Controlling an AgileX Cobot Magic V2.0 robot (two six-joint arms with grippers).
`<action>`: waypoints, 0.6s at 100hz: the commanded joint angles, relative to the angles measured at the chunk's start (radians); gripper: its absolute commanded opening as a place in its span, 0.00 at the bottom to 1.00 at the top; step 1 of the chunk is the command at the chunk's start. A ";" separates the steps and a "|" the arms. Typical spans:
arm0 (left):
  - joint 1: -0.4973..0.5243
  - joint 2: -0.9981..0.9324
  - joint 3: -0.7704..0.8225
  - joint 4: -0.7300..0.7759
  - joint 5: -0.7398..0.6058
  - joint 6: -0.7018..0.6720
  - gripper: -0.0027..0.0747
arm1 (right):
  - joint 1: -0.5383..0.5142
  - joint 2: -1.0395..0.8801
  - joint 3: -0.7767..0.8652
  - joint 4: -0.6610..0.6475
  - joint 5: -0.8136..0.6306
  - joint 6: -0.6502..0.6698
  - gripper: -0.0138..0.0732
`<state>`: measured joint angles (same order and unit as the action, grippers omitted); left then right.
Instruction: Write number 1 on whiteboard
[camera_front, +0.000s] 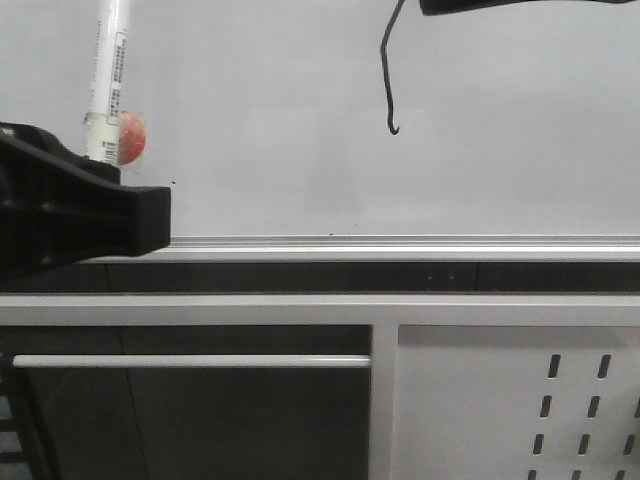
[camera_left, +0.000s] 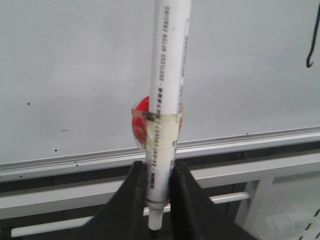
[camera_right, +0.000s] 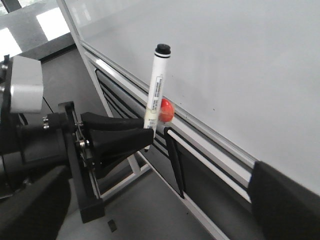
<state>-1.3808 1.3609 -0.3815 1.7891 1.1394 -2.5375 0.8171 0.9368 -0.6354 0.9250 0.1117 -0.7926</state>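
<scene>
Left gripper (camera_left: 159, 200) clamps a white marker (camera_left: 167, 90) upright, just off the whiteboard (camera_front: 250, 80); no number 1 is drawn; right gripper is open

The whiteboard (camera_front: 300, 130), a glossy pale panel edged along its lower side by a silver rail (camera_front: 400, 243), has a thin black cable, hooked at its lower end, hanging in front of it, plus a few tiny dark specks (camera_left: 28, 104) scattered elsewhere.
</scene>
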 joint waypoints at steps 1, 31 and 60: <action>0.020 -0.014 -0.024 0.072 0.132 -0.019 0.01 | 0.001 -0.015 -0.024 -0.009 -0.036 -0.005 0.91; 0.037 -0.014 -0.045 0.072 0.132 -0.038 0.01 | 0.001 -0.013 -0.024 -0.013 -0.048 -0.005 0.91; 0.071 -0.014 -0.107 0.072 0.132 0.046 0.01 | 0.001 -0.009 -0.024 -0.016 -0.057 -0.005 0.91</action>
<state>-1.3243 1.3635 -0.4495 1.7891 1.1414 -2.5077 0.8171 0.9368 -0.6354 0.9134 0.1079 -0.7926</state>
